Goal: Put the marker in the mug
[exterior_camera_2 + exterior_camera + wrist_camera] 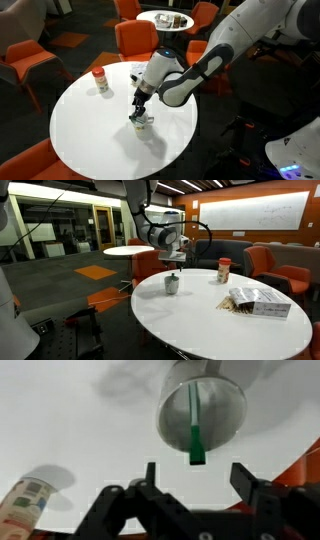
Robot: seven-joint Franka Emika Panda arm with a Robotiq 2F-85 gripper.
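hovering over the round white table [200, 320], the gripper [195, 478] hangs with jaws spread wide and empty above the grey mug [222, 410]; the green marker [194, 430] leans inside it, its end past the rim. orange chairs [140, 38] stand around on grey carpet [60, 290]

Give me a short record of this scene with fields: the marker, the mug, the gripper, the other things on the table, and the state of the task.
marker: green, inside the mug, one end leaning past the rim
mug: grey, upright on the table
gripper: just above the mug, jaws open, holding nothing
jar with red lid: upright, apart from the mug
box: lying near the table edge
table: round, white
task state: marker appears to be in the mug
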